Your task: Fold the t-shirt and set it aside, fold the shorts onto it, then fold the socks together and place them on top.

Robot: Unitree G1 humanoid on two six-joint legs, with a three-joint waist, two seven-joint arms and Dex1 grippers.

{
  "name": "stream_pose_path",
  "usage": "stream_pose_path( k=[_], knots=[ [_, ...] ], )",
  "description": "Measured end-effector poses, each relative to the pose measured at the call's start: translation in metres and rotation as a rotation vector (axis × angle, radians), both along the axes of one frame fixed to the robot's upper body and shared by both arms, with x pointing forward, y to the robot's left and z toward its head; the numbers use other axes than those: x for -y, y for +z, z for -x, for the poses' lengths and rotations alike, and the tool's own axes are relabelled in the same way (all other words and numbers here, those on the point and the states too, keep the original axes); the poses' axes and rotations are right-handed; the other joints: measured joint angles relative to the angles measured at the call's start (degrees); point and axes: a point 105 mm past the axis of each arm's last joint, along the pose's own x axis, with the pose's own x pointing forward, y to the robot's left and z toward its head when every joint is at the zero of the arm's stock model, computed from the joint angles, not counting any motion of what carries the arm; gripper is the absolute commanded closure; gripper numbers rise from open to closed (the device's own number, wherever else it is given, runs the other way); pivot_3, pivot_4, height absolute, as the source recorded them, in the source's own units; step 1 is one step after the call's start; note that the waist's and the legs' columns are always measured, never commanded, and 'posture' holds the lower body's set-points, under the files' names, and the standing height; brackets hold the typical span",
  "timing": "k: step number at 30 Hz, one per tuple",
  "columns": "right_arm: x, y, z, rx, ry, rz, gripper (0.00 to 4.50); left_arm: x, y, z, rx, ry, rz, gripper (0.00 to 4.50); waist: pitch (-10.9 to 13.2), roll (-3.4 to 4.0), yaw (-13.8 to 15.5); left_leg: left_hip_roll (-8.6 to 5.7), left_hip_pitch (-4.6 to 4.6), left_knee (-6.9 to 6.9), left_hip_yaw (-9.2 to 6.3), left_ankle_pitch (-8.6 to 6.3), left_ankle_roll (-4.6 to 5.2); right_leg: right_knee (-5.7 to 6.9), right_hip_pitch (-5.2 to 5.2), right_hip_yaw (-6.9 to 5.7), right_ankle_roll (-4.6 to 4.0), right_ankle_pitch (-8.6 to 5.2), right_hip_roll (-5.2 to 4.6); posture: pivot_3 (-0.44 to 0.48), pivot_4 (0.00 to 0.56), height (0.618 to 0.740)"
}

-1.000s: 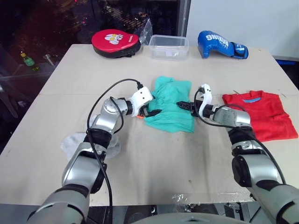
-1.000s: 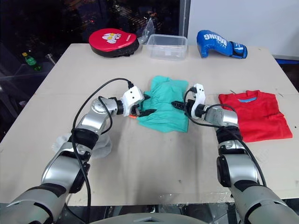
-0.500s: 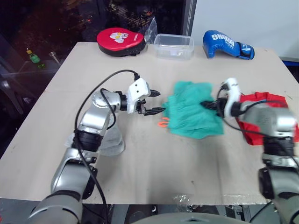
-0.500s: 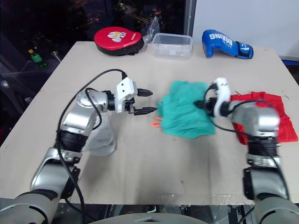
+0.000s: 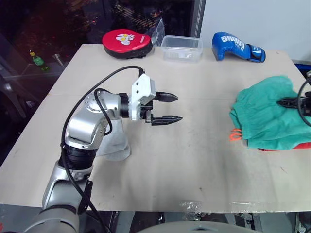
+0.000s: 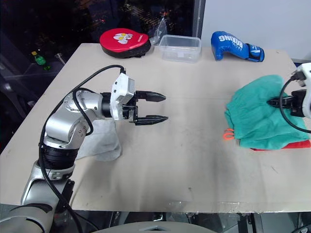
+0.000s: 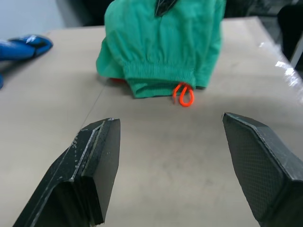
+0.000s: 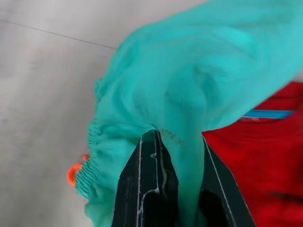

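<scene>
The mint green shorts (image 6: 255, 119) hang from my right gripper at the table's right side, above the red t-shirt (image 6: 293, 145), of which a thin edge shows beneath them. An orange drawstring (image 6: 228, 134) hangs at their near left corner. My right gripper (image 6: 271, 102) is shut on a fold of the shorts (image 8: 189, 94), with the t-shirt (image 8: 265, 161) right behind. My left gripper (image 5: 179, 108) hovers open over the table's middle, holding nothing and pointing toward the shorts (image 7: 161, 42). The grey socks (image 5: 115, 145) lie flat under my left forearm.
Along the far edge sit a round red padded mitt (image 5: 126, 37), a clear plastic container (image 5: 181, 47) and a blue boxing glove (image 5: 238, 46). A green bottle (image 5: 35, 59) stands beyond the table's left side. Bare tabletop (image 5: 204, 145) lies between my grippers.
My right gripper has carried the shorts to the right and over the t-shirt. My left gripper has moved up, still open.
</scene>
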Motion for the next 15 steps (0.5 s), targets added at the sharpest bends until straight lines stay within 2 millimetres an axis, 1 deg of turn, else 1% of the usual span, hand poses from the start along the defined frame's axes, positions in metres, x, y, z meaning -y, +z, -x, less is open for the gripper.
stream_pose_path(
  k=[2, 5, 7, 10, 11, 13, 15],
  knots=[
    [0.014, -0.005, -0.002, -0.007, -0.021, 0.046, 4.48, 0.003, 0.006, 0.005, 0.007, -0.025, 0.004, 0.83, 0.00, -0.01, 0.02, -0.01, 0.02, 0.00, 0.02, 0.00, 0.00, 0.00, 0.01, 0.01, 0.00, 0.00, 0.01, 0.000, 0.150, 0.740],
    [0.024, -0.021, -0.006, -0.043, -0.029, 0.102, 4.48, 0.004, 0.008, 0.008, 0.008, -0.032, -0.004, 0.83, 0.01, 0.00, -0.04, -0.01, 0.03, 0.01, 0.05, 0.01, -0.01, 0.01, 0.00, 0.04, 0.01, 0.00, 0.03, 0.000, 0.150, 0.740],
    [0.030, -0.027, -0.007, -0.047, -0.045, 0.132, 4.48, 0.003, 0.008, 0.007, 0.010, -0.026, -0.010, 0.83, 0.01, 0.00, 0.02, 0.00, 0.02, 0.01, 0.05, 0.01, -0.02, 0.01, 0.00, 0.04, 0.01, 0.00, 0.03, 0.000, 0.150, 0.740],
    [0.045, -0.039, -0.009, -0.049, -0.081, 0.204, 3.35, -0.001, 0.008, 0.006, 0.014, -0.007, -0.023, 0.83, 0.02, 0.00, 0.17, -0.02, 0.01, 0.02, 0.06, 0.01, -0.02, 0.00, 0.00, 0.04, 0.02, 0.00, 0.01, 0.000, 0.150, 0.740],
    [0.049, -0.040, -0.008, -0.046, -0.085, 0.222, 2.82, -0.001, 0.008, 0.006, 0.015, -0.002, -0.025, 0.83, 0.02, 0.01, 0.23, -0.02, 0.01, 0.02, 0.06, 0.02, -0.02, 0.00, 0.01, 0.03, 0.02, 0.00, 0.01, 0.000, 0.150, 0.740],
    [0.053, -0.039, -0.009, -0.023, -0.077, 0.271, 1.84, -0.003, 0.008, 0.004, 0.017, 0.018, -0.030, 0.83, 0.03, 0.01, 0.19, -0.02, 0.02, 0.02, 0.07, 0.02, -0.03, 0.00, 0.01, 0.04, 0.03, 0.00, 0.01, 0.000, 0.150, 0.740],
    [0.057, -0.036, -0.009, -0.005, -0.077, 0.300, 1.04, -0.004, 0.009, 0.001, 0.018, 0.040, -0.031, 0.83, 0.03, 0.01, 0.16, -0.01, 0.02, 0.02, 0.06, 0.02, -0.03, 0.01, 0.01, 0.04, 0.03, 0.00, 0.01, 0.000, 0.150, 0.740]
  ],
)
